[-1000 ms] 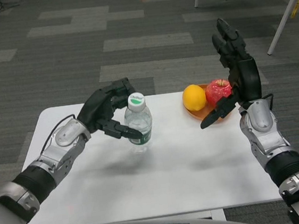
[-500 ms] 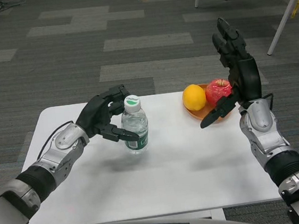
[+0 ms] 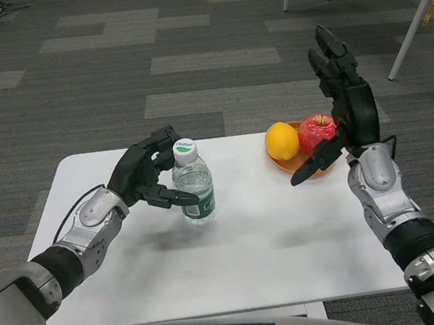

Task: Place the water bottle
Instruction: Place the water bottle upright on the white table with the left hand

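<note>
Around the water bottle — left hand curled, gripping.

Even overhead light, soft shadows (sharp focus).

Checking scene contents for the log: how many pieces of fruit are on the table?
2, both on the plate at the table's far right: an orange on the left, an apple beside it. The right hand may hide more.
</note>
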Available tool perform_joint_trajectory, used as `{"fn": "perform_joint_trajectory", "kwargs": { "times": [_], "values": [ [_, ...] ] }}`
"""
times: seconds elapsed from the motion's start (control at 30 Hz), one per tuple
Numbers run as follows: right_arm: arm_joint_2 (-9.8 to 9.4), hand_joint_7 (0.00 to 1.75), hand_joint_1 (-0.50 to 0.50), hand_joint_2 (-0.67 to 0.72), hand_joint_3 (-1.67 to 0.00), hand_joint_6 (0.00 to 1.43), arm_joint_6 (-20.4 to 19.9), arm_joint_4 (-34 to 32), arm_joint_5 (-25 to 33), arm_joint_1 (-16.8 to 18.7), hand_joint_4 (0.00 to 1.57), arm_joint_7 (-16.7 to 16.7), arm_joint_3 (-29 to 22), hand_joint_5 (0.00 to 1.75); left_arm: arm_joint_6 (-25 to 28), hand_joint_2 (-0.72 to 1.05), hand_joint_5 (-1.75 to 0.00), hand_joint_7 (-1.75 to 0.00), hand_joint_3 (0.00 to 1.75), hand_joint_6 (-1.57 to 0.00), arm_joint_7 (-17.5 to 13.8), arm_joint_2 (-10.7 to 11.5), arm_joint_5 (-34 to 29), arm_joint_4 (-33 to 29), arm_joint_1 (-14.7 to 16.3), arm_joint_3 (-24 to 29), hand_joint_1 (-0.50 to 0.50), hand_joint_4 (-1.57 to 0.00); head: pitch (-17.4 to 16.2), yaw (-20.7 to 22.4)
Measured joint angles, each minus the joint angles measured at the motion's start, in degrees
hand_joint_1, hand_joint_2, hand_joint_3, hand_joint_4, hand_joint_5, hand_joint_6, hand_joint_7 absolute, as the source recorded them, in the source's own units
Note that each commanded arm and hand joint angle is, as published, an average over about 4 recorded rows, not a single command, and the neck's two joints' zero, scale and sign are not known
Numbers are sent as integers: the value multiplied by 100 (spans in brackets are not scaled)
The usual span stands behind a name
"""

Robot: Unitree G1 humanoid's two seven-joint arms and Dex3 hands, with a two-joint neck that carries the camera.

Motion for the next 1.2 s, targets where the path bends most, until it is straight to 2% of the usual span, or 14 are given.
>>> {"fn": "perform_joint_trajectory", "kwargs": {
  "times": [0.17, 0.23, 0.33, 0.43, 0.47, 0.53, 0.6, 0.63, 0.67, 0.73, 0.9, 1.07, 1.2],
  "values": [
    [0, 14, -46, 47, -12, 0, 0, 0, 0, 0, 0, 0, 0, 0, -32, 78, -175, -154, 50, -136, 0, -4, -3, 75, -33, -57, -10, -108, 6, -4],
    [0, 14, -46, 47, -16, 0, 0, 0, 0, 0, 0, 0, 0, 0, -32, 78, -175, -157, 46, -136, 0, -5, -3, 93, -51, -79, -16, -106, 9, -10],
    [0, 14, -46, 47, -10, 0, 0, 0, 0, 0, 0, 0, 0, 0, -32, 89, -175, -166, 39, -133, 0, -5, -3, 103, -57, -86, -24, -97, 12, -11],
    [0, 14, -46, 47, -8, 0, 0, 0, 0, 0, 0, 0, 0, 0, -32, 96, -175, -168, 35, -118, 0, -5, -2, 107, -57, -88, -31, -82, 12, -11],
    [0, 14, -46, 47, -8, 0, 0, 0, 0, 0, 0, 0, 0, 0, -31, 96, -175, -168, 35, -109, 0, -5, -2, 108, -57, -88, -33, -76, 11, -13],
    [0, 14, -46, 47, -8, 0, 0, 0, 0, 0, 0, 0, 0, 0, -31, 96, -175, -157, 35, -81, 0, -5, -1, 107, -57, -87, -38, -62, 9, -18],
    [0, 14, -46, 47, -8, 0, 0, 0, 0, 0, 0, 0, 0, 0, -27, 94, -175, -136, 35, -42, -1, -5, 3, 107, -57, -86, -44, -39, 11, -22],
    [0, 14, -46, 47, -10, 0, 0, 0, 0, 0, 0, 0, 0, 0, -12, 91, -175, -126, 35, -29, -12, -5, 12, 112, -55, -88, -46, -28, 13, -24],
    [0, 14, -46, 47, -12, 0, 0, 0, 0, 0, 0, 0, 0, 0, 19, 87, -167, -110, 33, -14, -39, -4, 29, 121, -46, -93, -48, -15, 16, -25],
    [0, 14, -46, 47, -12, 0, 0, 0, 0, 0, 0, 0, 0, 0, 95, 78, -146, -89, 28, -2, -107, -4, 72, 145, -5, -110, -49, -2, 15, -29],
    [0, 14, -46, 47, -14, 0, 0, 0, 0, 0, 0, 0, 0, 0, 173, 65, -90, -68, 20, 0, -162, -3, 102, 191, 63, -129, -50, 0, 16, -18],
    [0, 14, -46, 47, -10, 0, 0, 0, 0, 0, 0, 0, 0, 0, 175, 52, -69, -52, 9, 0, -165, -3, 66, 196, 63, -128, -50, 0, 23, -17],
    [0, 14, -46, 47, -12, 0, 0, 0, 0, 0, 0, 0, 0, 0, 175, 43, -62, -42, 9, 0, -172, -3, 53, 195, 68, -108, -50, 0, 26, -13]
  ]
}}
